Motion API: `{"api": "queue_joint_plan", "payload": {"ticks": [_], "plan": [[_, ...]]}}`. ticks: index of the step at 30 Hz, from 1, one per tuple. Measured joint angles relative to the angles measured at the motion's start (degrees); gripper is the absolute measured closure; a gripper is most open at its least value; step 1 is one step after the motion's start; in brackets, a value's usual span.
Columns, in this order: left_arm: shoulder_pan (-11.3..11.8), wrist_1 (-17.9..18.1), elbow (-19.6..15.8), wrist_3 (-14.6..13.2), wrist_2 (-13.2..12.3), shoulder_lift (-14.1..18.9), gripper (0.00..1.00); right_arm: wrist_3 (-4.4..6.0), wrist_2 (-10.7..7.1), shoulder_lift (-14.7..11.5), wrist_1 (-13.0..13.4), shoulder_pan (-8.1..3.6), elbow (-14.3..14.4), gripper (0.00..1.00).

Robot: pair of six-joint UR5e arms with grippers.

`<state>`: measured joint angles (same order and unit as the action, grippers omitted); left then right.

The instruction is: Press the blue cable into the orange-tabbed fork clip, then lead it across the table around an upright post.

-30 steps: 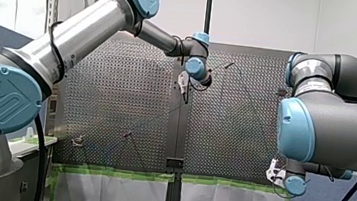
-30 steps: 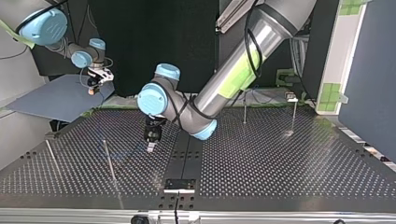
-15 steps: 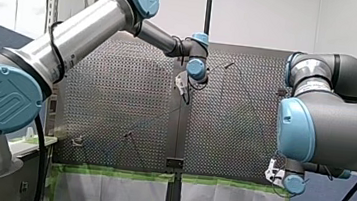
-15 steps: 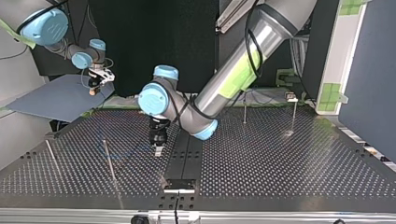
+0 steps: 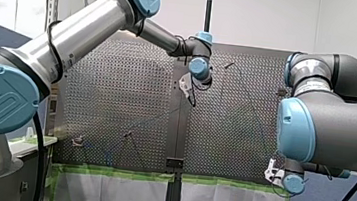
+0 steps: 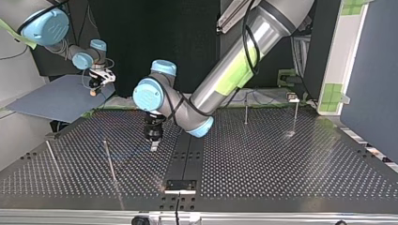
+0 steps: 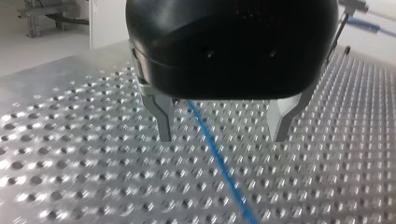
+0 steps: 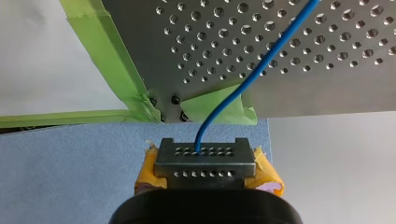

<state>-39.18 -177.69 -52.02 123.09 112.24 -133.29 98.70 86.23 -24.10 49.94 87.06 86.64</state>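
Observation:
In the left wrist view the blue cable (image 7: 219, 161) lies on the perforated table and runs between the two metal fingers (image 7: 163, 122) of my left gripper (image 7: 223, 136). That gripper is open and hovers just above the table without touching the cable. From the top view my left gripper (image 6: 153, 143) sits near the table's middle. My right gripper (image 8: 204, 161), with yellow pads, is shut on the cable's end (image 8: 219, 105) beyond the table's taped corner. A small clip (image 6: 293, 98) stands at the top view's far right.
Two thin upright posts (image 6: 246, 111) (image 6: 295, 115) stand at the top view's far right. Two more upright posts stand at its left. Green tape (image 8: 116, 65) lines the table's edge, and a blue-grey sheet (image 6: 56, 99) lies beside my right gripper (image 6: 95, 88).
My left wrist has swung a little sideways and back above the cable, with its fingers staying open. My right arm has hardly moved.

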Motion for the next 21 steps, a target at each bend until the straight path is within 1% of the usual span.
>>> {"api": "queue_joint_plan", "payload": {"ticks": [6,11,17,21], "plan": [[-0.5,-0.9,0.0,2.7,-2.7,0.8,0.0,0.17,0.0,0.0,-0.1,0.0,0.0,1.0],[-1.0,-1.2,0.0,4.4,-3.6,1.5,0.0,0.31,0.0,0.0,-0.1,-0.01,0.0,1.0],[-1.9,-2.3,-0.1,4.7,-3.8,1.9,0.0,0.51,0.0,0.0,-0.1,0.0,0.0,1.0],[-2.5,-3.4,-0.1,4.0,-3.5,2.9,0.0,0.66,0.0,0.0,-0.1,0.0,0.0,1.0]]}}
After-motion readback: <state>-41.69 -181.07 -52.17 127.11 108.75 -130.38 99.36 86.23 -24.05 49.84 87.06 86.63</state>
